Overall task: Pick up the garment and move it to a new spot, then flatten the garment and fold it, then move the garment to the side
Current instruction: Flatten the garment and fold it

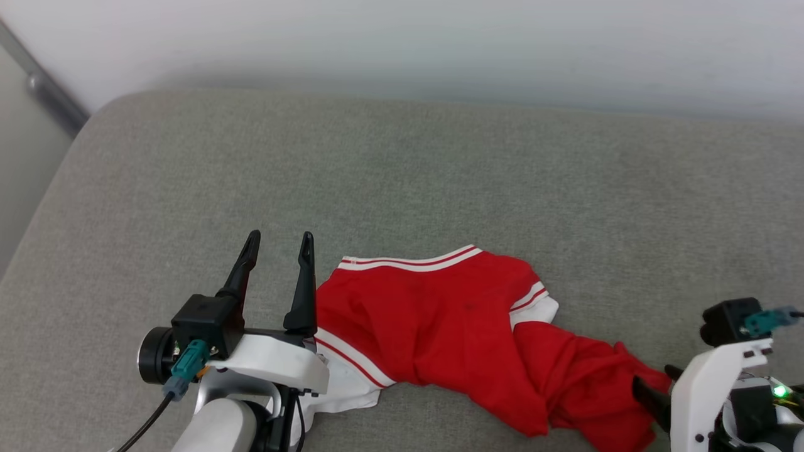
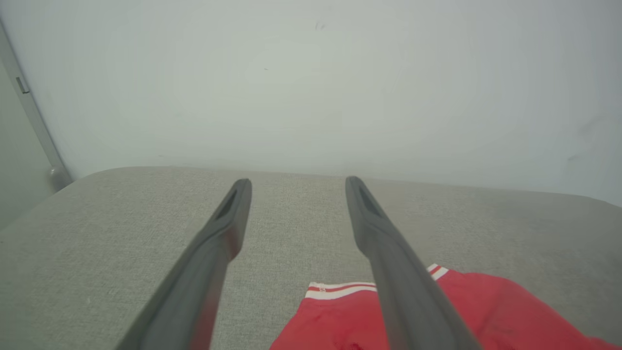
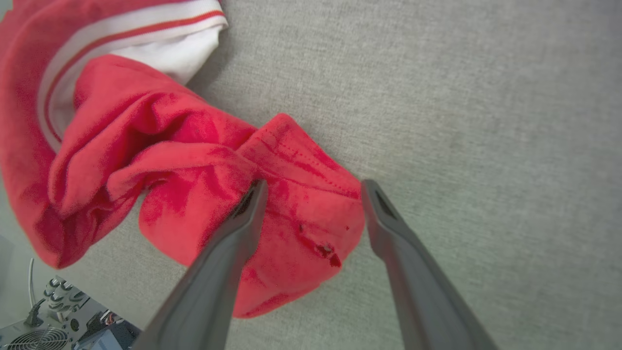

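the jersey [image 1: 440,314] lies crumpled on the near part of the grey cushion [image 1: 402,163], not yet flat or folded, while the left hand [image 1: 280,235] just beside its striped hem and the right hand [image 3: 315,187] over its red end are spread and empty, with a pale wall [image 1: 402,44] behind.

Grey woven cushion [image 1: 440,163] with rounded corner, butting pale wall [image 1: 440,44]; grey metal bar [image 1: 53,97] slanting at far left.

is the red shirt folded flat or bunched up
Bunched up: the red jersey shirt with white striped-trim sleeves lies twisted in wrinkles on the grey fabric surface, not folded.
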You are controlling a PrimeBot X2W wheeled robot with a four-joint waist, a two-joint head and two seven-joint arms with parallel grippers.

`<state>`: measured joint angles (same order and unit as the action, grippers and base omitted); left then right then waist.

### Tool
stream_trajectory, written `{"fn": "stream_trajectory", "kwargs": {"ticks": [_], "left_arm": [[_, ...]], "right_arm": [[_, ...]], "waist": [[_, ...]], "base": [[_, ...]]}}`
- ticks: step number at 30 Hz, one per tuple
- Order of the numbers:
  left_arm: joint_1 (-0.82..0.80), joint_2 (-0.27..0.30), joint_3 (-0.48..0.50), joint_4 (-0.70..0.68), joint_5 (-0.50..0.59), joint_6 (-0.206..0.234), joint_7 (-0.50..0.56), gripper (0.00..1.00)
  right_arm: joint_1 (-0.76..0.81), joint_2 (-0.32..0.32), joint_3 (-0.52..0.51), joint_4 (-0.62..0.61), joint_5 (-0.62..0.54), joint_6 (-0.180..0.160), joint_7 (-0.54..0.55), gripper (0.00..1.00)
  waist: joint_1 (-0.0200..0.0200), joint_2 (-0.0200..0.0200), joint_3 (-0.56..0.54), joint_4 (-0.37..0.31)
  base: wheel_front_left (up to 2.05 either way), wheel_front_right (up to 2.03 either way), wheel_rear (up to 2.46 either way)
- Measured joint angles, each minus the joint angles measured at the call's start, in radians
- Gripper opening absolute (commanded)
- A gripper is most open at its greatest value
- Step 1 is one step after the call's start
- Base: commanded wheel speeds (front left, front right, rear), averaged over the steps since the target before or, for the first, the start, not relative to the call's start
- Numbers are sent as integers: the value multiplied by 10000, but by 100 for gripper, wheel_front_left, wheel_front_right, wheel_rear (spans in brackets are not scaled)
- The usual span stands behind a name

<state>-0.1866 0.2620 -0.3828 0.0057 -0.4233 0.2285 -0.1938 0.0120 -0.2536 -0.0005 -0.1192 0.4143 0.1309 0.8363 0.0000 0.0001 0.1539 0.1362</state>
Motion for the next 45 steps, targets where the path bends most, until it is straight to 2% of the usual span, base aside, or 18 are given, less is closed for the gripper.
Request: {"fn": "stream_trajectory", "kwargs": {"ticks": [3, 8, 9, 10, 11, 12, 16, 21, 24, 28, 32, 36, 38, 45], "left_arm": [[-120, -61, -46, 100, 0, -40, -31, 100], [-279, -130, -134, 311, 38, -88, -81, 100], [-282, -127, -134, 357, 36, -98, -86, 100], [-285, -127, -140, 393, 31, -100, -90, 100], [-285, -119, -134, 439, 6, -100, -90, 100], [-284, -102, -121, 472, -19, -102, -90, 100], [-206, 23, -75, 533, -38, -79, -38, 100], [88, 157, -48, 537, -136, -36, 92, 100], [229, 211, -40, 520, -199, 15, 184, 100], [380, 268, -61, 491, -238, 35, 290, 100], [503, 343, -96, 508, -291, 46, 407, 100], [604, 364, -140, 598, -349, 61, 479, 100], [644, 382, -132, 658, -393, 92, 504, 100], [918, 441, -94, 731, -499, 148, 512, 100]], "right_arm": [[-291, -163, 355, 407, 167, -2, 520, 100], [-670, -305, 642, 1498, 458, 4, 631, 100], [-737, -295, 675, 1661, 502, 6, 617, 91], [-779, -284, 690, 1808, 577, 8, 564, 42], [-831, -278, 727, 1925, 656, 6, 506, 15], [-870, -280, 775, 2006, 706, 6, 418, 0], [-865, -311, 989, 1894, 732, -2, -113, 0], [-533, -328, 734, 500, 385, 0, -692, 0], [360, -159, 357, -460, 92, 0, -418, 0], [1957, 594, -203, -1200, -186, -2, 263, 0], [3223, 1358, -443, -1051, -261, -2, 541, 0], [3453, 1710, -426, 38, -198, -2, -2, 1], [3354, 1756, -263, 445, -221, -2, -853, 100], [2860, 1760, -355, 178, -117, -2, -3413, 100]], "waist": [[0, 0, 308, 169], [0, 0, 557, 359], [0, 0, 546, 358], [0, 0, 524, 349], [0, 0, 492, 325], [0, 0, 456, 289], [1, 0, 257, 52], [0, 0, -124, -368], [0, 0, -369, -633], [0, 0, -668, -902], [0, 0, -914, -1053], [0, 0, -1058, -1107], [0, 0, -1100, -1114], [-1, 0, -1332, -1188]], "base": [[0, 0, 0], [0, 0, 0], [0, 0, 0], [0, 0, 0], [0, 0, 0], [0, 0, 0], [0, 0, 0], [0, 0, 0], [0, 0, 0], [0, 0, 0], [0, 0, 0], [0, 0, 0], [0, 0, 0], [0, 0, 0]]}}
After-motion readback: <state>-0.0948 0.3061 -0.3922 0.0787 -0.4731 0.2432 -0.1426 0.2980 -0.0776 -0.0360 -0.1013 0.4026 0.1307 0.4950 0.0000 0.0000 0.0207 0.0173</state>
